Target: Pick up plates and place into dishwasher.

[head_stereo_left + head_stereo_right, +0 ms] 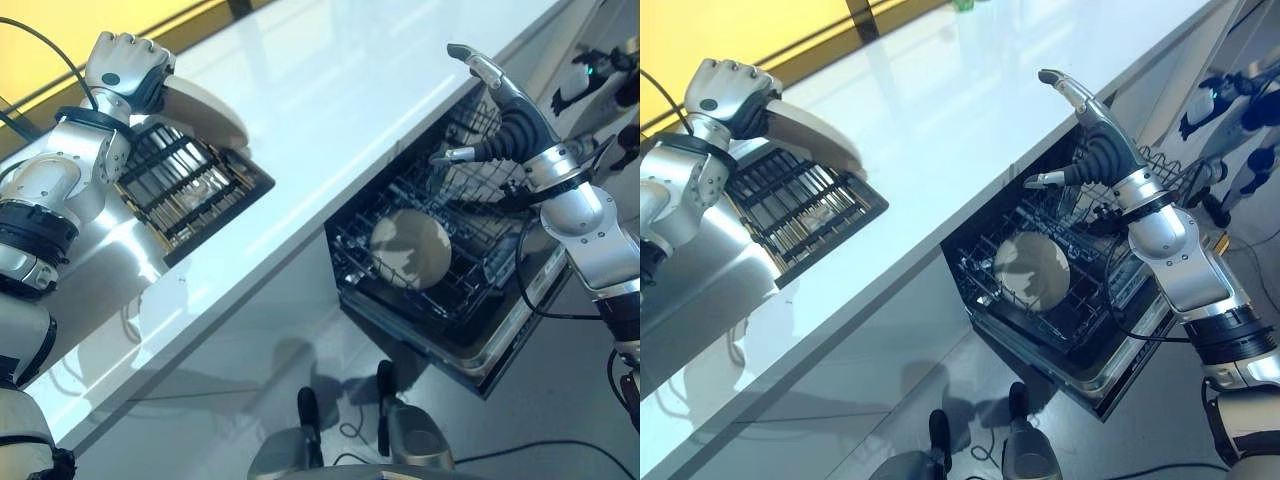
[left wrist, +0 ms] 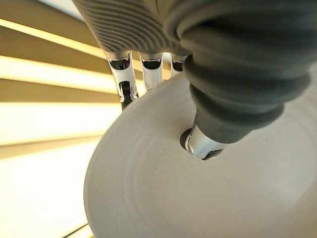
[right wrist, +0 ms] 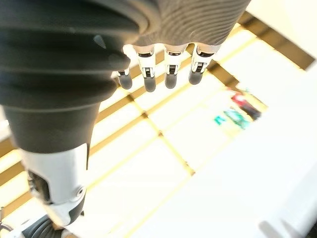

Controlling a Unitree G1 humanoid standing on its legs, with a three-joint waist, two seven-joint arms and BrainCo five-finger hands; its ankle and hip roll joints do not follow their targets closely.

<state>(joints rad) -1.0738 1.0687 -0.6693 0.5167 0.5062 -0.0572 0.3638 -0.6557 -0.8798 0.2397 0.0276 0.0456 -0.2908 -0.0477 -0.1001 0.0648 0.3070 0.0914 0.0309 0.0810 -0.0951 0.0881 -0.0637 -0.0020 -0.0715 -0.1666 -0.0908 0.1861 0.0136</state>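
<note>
Over the white counter [image 1: 330,110], my left hand [image 1: 125,65] is clenched round the rim of a grey plate [image 1: 205,112], thumb pressed on its face, fingers curled behind the edge. That plate hangs tilted above the black dish rack [image 1: 190,185], which lies flat on the counter close to the near edge; I cannot tell whether the plate's lower rim touches the rack. Left wrist view: plate surface [image 2: 198,193] right against the thumb, rim sweeping past my fingers [image 2: 124,84].

Beyond the counter's front edge, the dishwasher [image 1: 470,350] stands open with its lower wire basket [image 1: 440,290] pulled out. A second plate [image 1: 410,248] lies tilted among the tines near the basket's middle. Wire room is free around it, toward the basket's front and back.

My right hand [image 1: 500,120] is above the far side of the basket, released: fingers straight and spread, thumb apart, holding nothing, clear of the tines. Right wrist view: fingers [image 3: 171,72] extended in a row against bright background.

Counter surface between rack and dishwasher is bare white, broad along its length. Floor [image 1: 260,330] in front of the dishwasher is pale grey, between counter front and basket.
</note>
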